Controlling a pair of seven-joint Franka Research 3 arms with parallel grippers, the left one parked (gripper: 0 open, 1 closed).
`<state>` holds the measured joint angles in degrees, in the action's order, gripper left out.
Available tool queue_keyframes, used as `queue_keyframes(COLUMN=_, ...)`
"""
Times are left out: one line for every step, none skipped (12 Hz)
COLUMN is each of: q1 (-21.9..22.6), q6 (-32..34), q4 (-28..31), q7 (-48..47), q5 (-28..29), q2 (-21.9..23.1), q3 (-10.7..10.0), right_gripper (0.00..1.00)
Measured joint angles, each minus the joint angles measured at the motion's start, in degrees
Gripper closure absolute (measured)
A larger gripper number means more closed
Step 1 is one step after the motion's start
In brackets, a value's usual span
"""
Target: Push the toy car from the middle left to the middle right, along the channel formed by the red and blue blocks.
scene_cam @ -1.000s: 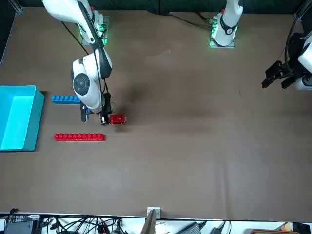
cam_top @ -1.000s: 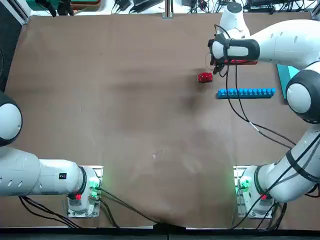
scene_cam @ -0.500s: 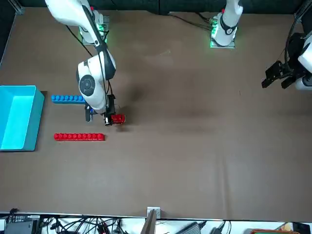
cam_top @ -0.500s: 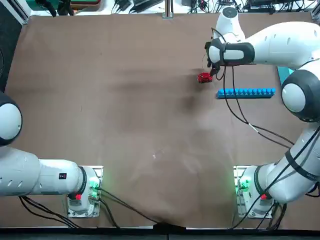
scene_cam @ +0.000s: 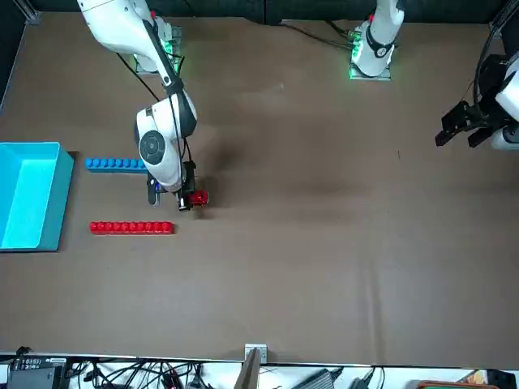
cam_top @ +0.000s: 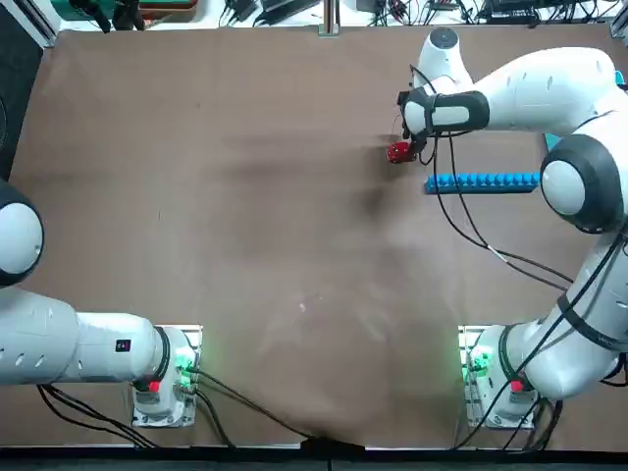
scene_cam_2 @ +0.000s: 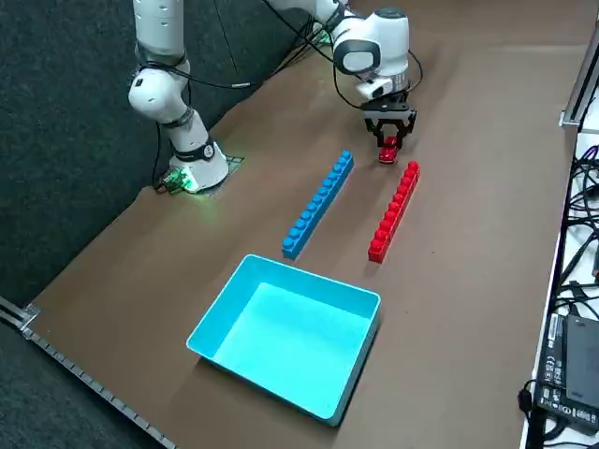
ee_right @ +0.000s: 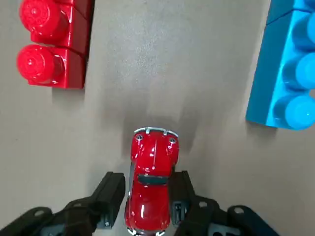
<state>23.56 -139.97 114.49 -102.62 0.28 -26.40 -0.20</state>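
Bright, even light; soft shadows; faint glare.

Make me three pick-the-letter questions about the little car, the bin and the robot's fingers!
1. Where is the toy car?
A) on a shelf
B) between the right gripper's fingers
C) under a hat

2. What colour is the open bin?
A) light blue
B) yellow
C) black

3. How are those fingers?
A) pressed together
B) crossed
C) apart

1 B: the wrist view shows one finger on each side of it.
2 A: its floor and walls look light blue.
3 C: the car's body sits in the space between them.
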Motion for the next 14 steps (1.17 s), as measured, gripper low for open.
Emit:
queue_keyframes(q1=0.0, q6=-0.3, q4=0.0, q7=-0.1, q5=0.0, q2=-0.2, q3=0.0, right_gripper=0.43)
queue_keyframes(q1=0.0, q6=-0.4, q4=0.0, q7=-0.1, q5=0.0, q2=-0.4, q3=0.0, right_gripper=0.43)
queue_keyframes(q1=0.1, q6=-0.4, q4=0.0, q7=-0.1, q5=0.0, q2=-0.5, q3=0.0, right_gripper=0.45)
queue_keyframes(q1=0.2, q6=-0.3, q4=0.0, q7=-1.0, q5=0.0, q2=-0.5, q3=0.0, right_gripper=0.57)
queue_keyframes(q1=0.2, q6=-0.1, q4=0.0, q7=-2.0, q5=0.0, q2=-0.2, q3=0.0, right_gripper=0.59)
queue_keyframes(q1=0.3, q6=-0.1, q4=0.0, q7=-2.5, q5=0.0, q2=-0.1, q3=0.0, right_gripper=0.59)
queue_keyframes(q1=0.4, q6=-0.1, q4=0.0, q7=-2.8, q5=0.0, q2=-0.1, q3=0.0, right_gripper=0.59)
queue_keyframes(q1=0.5, q6=-0.1, q4=0.0, q7=-2.9, q5=0.0, q2=-0.2, q3=0.0, right_gripper=0.6)
queue_keyframes(q1=0.6, q6=-0.2, q4=0.0, q7=-3.0, q5=0.0, q2=-0.2, q3=0.0, right_gripper=0.6)
queue_keyframes(q1=0.8, q6=-0.3, q4=0.0, q7=-3.3, q5=0.0, q2=-0.2, q3=0.0, right_gripper=0.6)
queue_keyframes(q1=0.9, q6=-0.4, q4=0.0, q7=-3.6, q5=0.0, q2=-0.2, q3=0.0, right_gripper=0.6)
queue_keyframes(q1=1.2, q6=-0.6, q4=-0.1, q7=-3.8, q5=0.0, q2=-0.2, q3=0.0, right_gripper=0.6)
queue_keyframes(q1=1.5, q6=-0.8, q4=-0.1, q7=-4.0, q5=0.0, q2=-0.2, q3=0.0, right_gripper=0.6)
queue_keyframes(q1=1.9, q6=-1.0, q4=-0.1, q7=-4.2, q5=0.0, q2=-0.3, q3=0.0, right_gripper=0.6)
